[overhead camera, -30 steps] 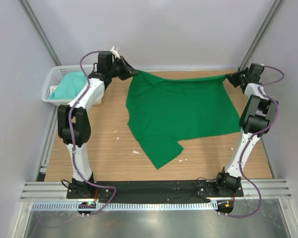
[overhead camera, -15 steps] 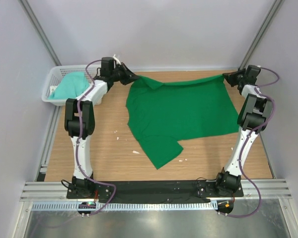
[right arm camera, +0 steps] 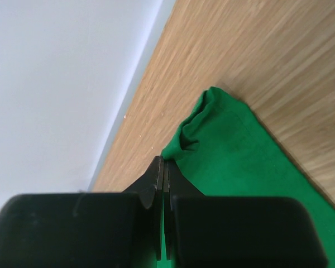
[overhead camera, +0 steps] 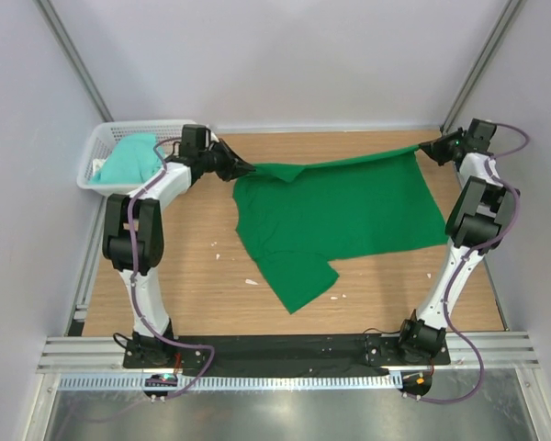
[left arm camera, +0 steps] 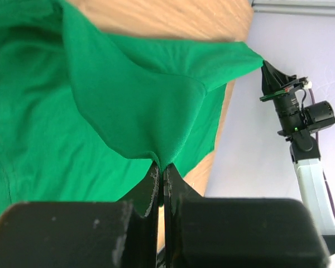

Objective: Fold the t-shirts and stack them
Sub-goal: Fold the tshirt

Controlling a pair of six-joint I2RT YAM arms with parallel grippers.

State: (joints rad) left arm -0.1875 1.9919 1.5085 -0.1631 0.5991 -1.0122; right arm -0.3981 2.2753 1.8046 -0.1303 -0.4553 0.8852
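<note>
- Green t-shirt is lying spread on the wooden table, to the right of the white basket and apart from it. Its far edge is lifting off the wood and stretching as a taut line between the two grippers. The rest is lying flat, with one sleeve pointing to the near side, away from the basket.
- Basket is sitting at the table's far left corner.
- Mint t-shirt is lying bunched up inside the basket, filling its left part.
- Left gripper is hovering just right of the basket, with its jaws squeezing tight on the green shirt's basket-side far corner. Left wrist view is showing the fabric rising in a peak out of the pressed-together tips.
- Right gripper is hanging well apart from the basket, beyond the shirt's opposite end, by the table's far right edge. Its jaws are pinching together on that far corner, and the right wrist view is showing a small green fold bunching right at the tips.
</note>
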